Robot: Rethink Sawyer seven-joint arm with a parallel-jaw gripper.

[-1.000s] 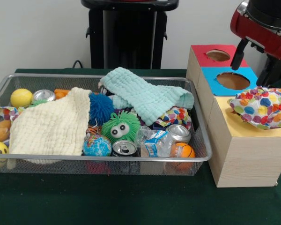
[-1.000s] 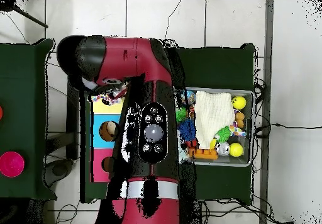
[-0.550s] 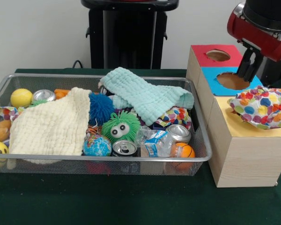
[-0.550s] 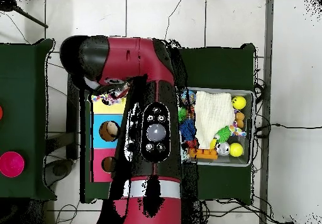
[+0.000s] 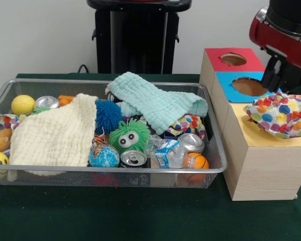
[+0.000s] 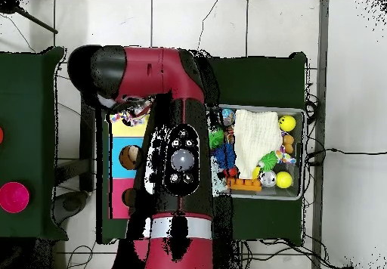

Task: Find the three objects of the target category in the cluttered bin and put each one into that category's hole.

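The arm (image 5: 286, 35) hangs above the polka-dot cloth (image 5: 280, 114) on the box (image 5: 251, 155).

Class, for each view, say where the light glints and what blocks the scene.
Front view: even light, with glints on the can tops and the plastic bottle. Overhead view: the arm hides much of the box and the bin's near side.

Red arm (image 6: 178, 141), blk joints, round btn panel.
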